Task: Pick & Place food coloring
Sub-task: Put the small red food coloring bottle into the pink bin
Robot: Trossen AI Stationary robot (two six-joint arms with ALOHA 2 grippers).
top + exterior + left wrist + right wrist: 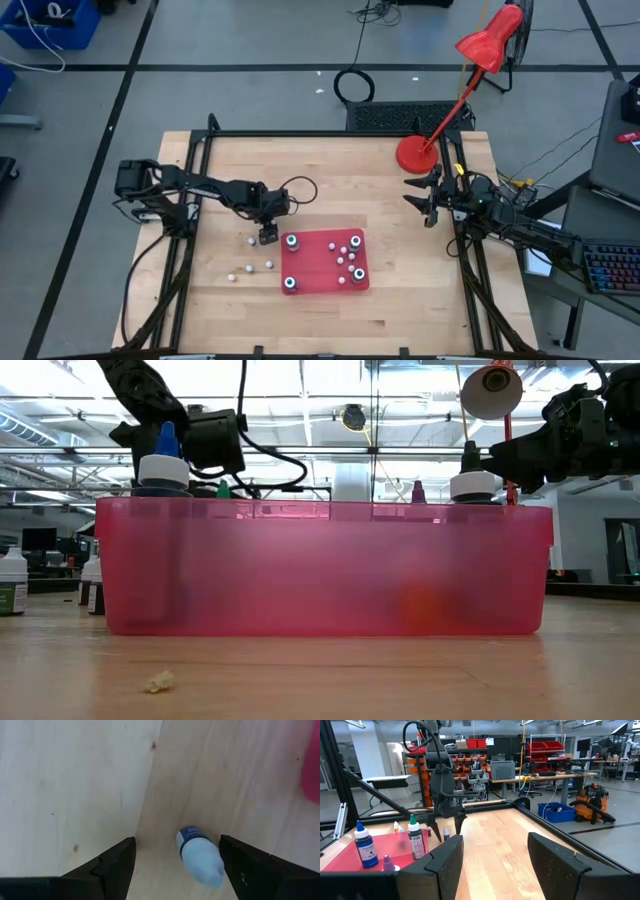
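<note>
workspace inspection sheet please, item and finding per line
surface: pale wooden table, with a few small bottles standing loose on it.
job's things: red plastic tray holding upright food coloring bottles; one small whitish blue-banded dropper bottle standing upright.
clutter: red desk lamp.
grippers: left gripper open above the small bottle; right gripper open, waiting at the table's right edge.
cables: black cable on the left arm.
surroundings: workshop shelving.

Your left gripper (267, 236) hangs just left of the tray (322, 276), a small bottle (199, 855) standing on the table (400, 300) between its fingers, nearer one. More small bottles (250, 268) stand on the table near it; others stand in the tray. Your right gripper (428, 197) waits well apart, beyond the tray, beside the lamp base (414, 154).
</note>
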